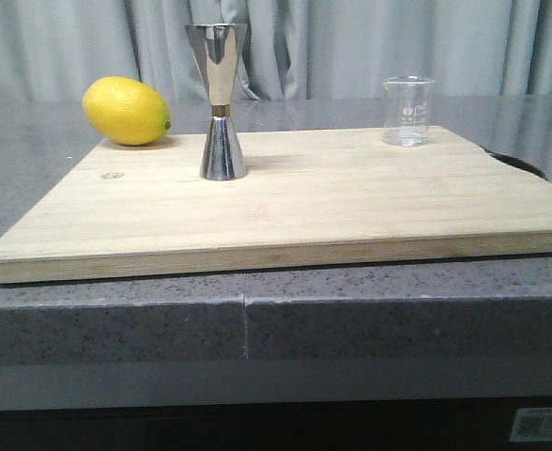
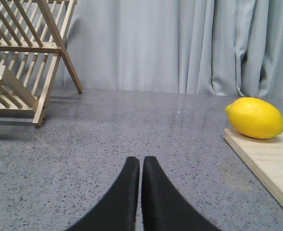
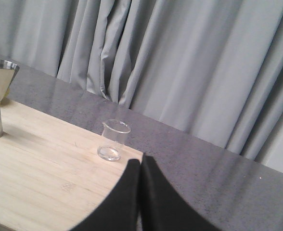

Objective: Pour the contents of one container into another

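A bamboo cutting board (image 1: 295, 202) is lying on the speckled grey surface (image 1: 116, 319), and everything here is placed against it. The steel double jigger (image 1: 222, 101) with a gold band at its waist is standing upright on the board, toward its far left part. The clear glass beaker (image 1: 408, 111) is standing upright near the board's far right corner, well apart from the jigger. A lemon (image 1: 127, 111) is resting at the board's far left corner. Off the board's left side, a wooden dish rack (image 2: 23, 57) is standing on the surface. The left tool (image 2: 140, 166) is hanging over the surface left of the board, fingers pressed together, gripping nothing. The right tool (image 3: 140, 166) is hovering by the board's right edge near the beaker, fingers likewise clenched and empty.
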Tool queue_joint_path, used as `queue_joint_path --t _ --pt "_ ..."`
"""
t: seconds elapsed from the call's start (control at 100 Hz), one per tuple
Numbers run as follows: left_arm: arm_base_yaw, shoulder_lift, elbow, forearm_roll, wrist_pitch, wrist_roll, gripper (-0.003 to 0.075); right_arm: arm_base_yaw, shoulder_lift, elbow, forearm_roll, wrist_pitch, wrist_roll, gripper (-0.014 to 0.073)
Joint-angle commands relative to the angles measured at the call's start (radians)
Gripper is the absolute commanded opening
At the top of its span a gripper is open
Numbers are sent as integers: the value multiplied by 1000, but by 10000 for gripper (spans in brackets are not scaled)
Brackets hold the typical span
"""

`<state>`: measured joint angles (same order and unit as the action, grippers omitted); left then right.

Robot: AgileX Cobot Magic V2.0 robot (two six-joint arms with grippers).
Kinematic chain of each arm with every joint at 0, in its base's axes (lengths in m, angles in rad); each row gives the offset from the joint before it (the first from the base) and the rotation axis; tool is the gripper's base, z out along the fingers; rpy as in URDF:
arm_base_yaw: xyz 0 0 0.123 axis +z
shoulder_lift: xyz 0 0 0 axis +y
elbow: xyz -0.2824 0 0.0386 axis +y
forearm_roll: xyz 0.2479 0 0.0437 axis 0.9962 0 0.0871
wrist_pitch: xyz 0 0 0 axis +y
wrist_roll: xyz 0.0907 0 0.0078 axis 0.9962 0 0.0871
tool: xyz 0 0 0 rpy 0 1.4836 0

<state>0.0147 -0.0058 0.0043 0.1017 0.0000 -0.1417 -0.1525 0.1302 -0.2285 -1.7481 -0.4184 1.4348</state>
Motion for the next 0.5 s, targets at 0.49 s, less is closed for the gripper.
queue_joint_path --t 0.49 --pt "-5 -21 28 0 -74 -11 -19 3 -2 -8 155 75 2 -44"
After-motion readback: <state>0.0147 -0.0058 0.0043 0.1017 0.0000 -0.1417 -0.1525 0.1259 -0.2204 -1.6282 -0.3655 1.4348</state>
